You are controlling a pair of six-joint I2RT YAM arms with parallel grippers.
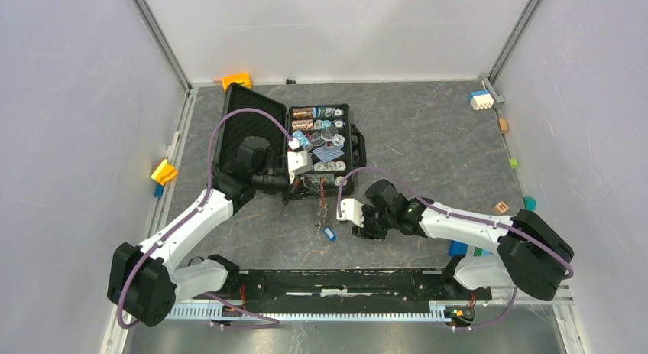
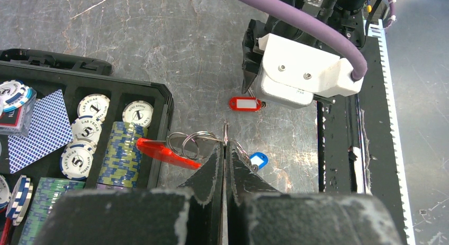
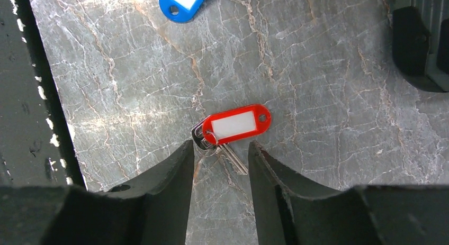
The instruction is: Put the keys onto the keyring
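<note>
The left gripper [image 2: 224, 152] was clamped shut on the keyring [image 2: 193, 143]. A thin metal loop poked up from between its fingertips, just off a corner of the black case [image 2: 159, 94]. The ring's coils and long red tag reached back toward the case, and the tag overlapped the case's edge in the left wrist view.

The blue key [image 2: 258, 161] lay on the table [image 2: 174, 38] just beside those fingertips, on the side away from the case. The red key [image 3: 235, 124] lay flat farther out from the case. The right gripper [image 3: 221, 150] hung over it, jaws apart and holding nothing, with one fingertip on either side of the silvery blade. Whether either fingertip touched the key could not be told.

The blue key's blade was hidden behind the left fingers, and the top edge of the right wrist view cut off its head. From the left wrist, the right gripper's white body covered one end of the red key. From above, the ring was too small to make out.
</note>
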